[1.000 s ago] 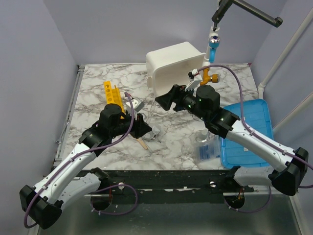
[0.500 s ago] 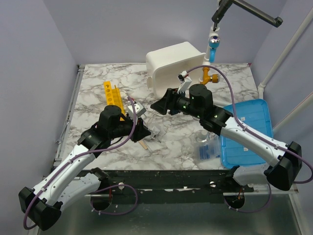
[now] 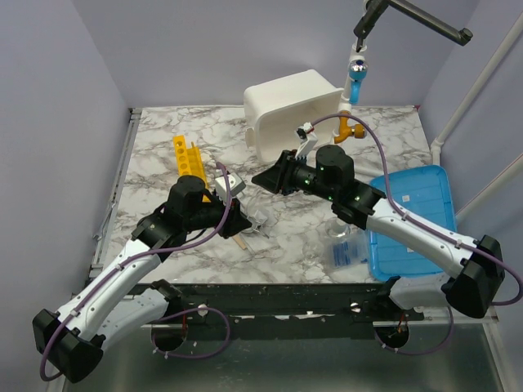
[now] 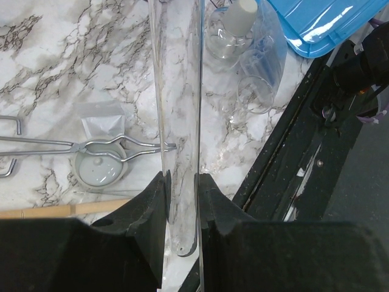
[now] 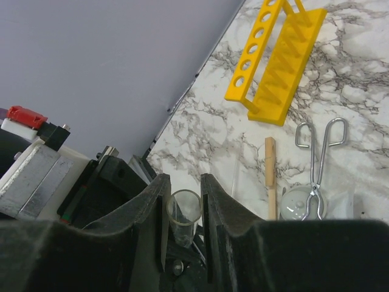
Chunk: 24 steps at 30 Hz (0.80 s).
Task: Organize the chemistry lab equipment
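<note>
While aloft, clear tube (image 4: 179, 91) in left gripper (image 4: 181, 185)

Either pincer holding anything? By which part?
Left pincer clamps the clear glass tube near its rounded closed end. Its open mouth sits inside the right pincer; whether that one grips cannot be told.

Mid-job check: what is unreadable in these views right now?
Clear tube, far end: left wrist view, cut off by the top edge.
Right gripper, whether it clamps that tube: right wrist view, seen end-on, contact unclear.
White bin, interior: top view, hidden by its own walls.
</note>
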Tool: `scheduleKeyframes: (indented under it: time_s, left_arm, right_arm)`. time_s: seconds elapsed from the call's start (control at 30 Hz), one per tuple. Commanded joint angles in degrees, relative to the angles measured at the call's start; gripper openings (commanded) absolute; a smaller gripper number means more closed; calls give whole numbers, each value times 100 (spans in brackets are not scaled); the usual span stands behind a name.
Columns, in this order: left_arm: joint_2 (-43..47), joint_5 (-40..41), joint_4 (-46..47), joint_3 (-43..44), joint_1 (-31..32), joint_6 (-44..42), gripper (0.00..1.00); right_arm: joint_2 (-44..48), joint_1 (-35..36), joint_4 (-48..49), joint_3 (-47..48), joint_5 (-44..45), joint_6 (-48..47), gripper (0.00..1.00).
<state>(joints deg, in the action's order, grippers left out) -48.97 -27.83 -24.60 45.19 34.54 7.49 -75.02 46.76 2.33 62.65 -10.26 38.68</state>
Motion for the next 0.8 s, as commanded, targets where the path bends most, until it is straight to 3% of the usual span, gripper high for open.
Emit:
scheduleKeyframes:
  time_s: [0.0,0.07,0.13,0.2,0.3,0.33,0.6,0.77]
  left_arm:
    - [1,1,9,-10,17,-48,0]
    - [-7,101,-2,8,17,10,4]
    - [-3,206,-27,24,17,8,23]
    - [27,248,-60,30,8,-10,46]
    - [77,429,-79,53,-30,25,89]
    - [109,574,-77,56,-80,57,98]
    - [669,338,69,58,-1386,76,99]
    - [976,1494,16,180,-2746,563,99]
  right_arm:
    - [137,-22,294,-137,-148,11,29]
    - [148,-24,327,-179,-151,-37,26]
    - [179,-12,369,-218,-158,-106,24]
    - [222,-13,418,-274,-121,-208,23]
    - [293,39,355,-293,178,-528,23]
    - [308,75,301,-273,303,-646,23]
    - [320,568,155,8,1964,-1917,23]
    - [35,1059,654,185,2804,-2487,23]
